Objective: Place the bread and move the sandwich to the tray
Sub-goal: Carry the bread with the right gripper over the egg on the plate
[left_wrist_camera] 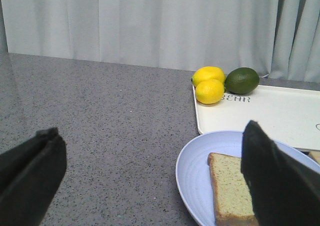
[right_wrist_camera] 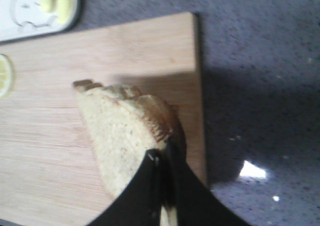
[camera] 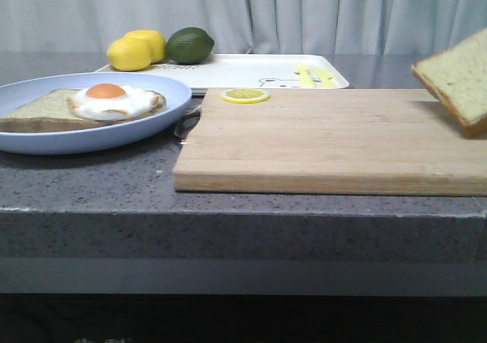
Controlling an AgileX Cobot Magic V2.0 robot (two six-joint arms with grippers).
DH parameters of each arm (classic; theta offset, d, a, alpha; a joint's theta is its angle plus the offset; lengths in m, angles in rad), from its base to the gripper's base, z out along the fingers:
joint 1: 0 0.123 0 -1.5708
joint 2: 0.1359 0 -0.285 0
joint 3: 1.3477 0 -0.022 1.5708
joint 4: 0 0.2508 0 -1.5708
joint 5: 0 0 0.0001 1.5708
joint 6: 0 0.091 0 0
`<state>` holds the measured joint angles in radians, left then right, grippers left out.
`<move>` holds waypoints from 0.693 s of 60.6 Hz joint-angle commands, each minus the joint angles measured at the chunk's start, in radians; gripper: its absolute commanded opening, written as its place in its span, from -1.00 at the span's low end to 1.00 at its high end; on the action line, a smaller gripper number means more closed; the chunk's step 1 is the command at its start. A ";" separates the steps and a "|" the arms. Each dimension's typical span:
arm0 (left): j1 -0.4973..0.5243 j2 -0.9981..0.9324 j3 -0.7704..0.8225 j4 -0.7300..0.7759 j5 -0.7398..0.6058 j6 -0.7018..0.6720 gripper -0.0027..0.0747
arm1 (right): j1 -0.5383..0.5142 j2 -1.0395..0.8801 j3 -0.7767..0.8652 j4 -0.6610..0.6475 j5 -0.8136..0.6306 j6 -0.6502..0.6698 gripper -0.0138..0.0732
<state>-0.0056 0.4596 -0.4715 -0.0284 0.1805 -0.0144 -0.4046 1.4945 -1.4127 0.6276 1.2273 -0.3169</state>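
Observation:
The plain bread (camera: 459,78) hangs tilted in the air over the right end of the cutting board (camera: 327,141). My right gripper (right_wrist_camera: 162,158) is shut on the bread (right_wrist_camera: 122,131), pinching its edge. The sandwich (camera: 91,105), bread with a fried egg on a round pale blue plate (camera: 152,126), sits at the left. My left gripper (left_wrist_camera: 150,186) is open and empty well above the table beside the plate (left_wrist_camera: 195,171); one finger (left_wrist_camera: 272,176) is over the sandwich's bread (left_wrist_camera: 232,193). The white tray (camera: 251,71) lies at the back.
Two lemons (camera: 137,50) and an avocado (camera: 189,45) sit at the tray's left end, yellow cutlery (camera: 313,75) at its right. A lemon slice (camera: 245,95) lies at the board's far edge. A curtain hangs behind the table.

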 commanded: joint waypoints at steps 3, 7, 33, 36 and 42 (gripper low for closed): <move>0.001 0.013 -0.030 -0.001 -0.082 -0.011 0.86 | 0.015 -0.106 -0.021 0.194 0.108 0.001 -0.82; 0.001 0.013 -0.030 -0.001 -0.082 -0.011 0.86 | 0.039 -0.127 -0.021 0.249 0.108 0.001 -0.82; 0.001 0.013 -0.030 -0.001 -0.082 -0.011 0.86 | 0.441 -0.087 -0.005 0.534 -0.155 -0.001 -0.82; 0.001 0.013 -0.030 -0.001 -0.082 -0.011 0.86 | 0.512 -0.071 0.002 0.555 -0.226 -0.001 -0.82; 0.001 0.013 -0.030 -0.001 -0.082 -0.011 0.86 | 0.631 -0.026 0.012 0.611 -0.331 -0.001 -0.82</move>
<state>-0.0056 0.4596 -0.4715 -0.0284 0.1805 -0.0144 0.1532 1.4696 -1.3837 1.1196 1.0014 -0.3122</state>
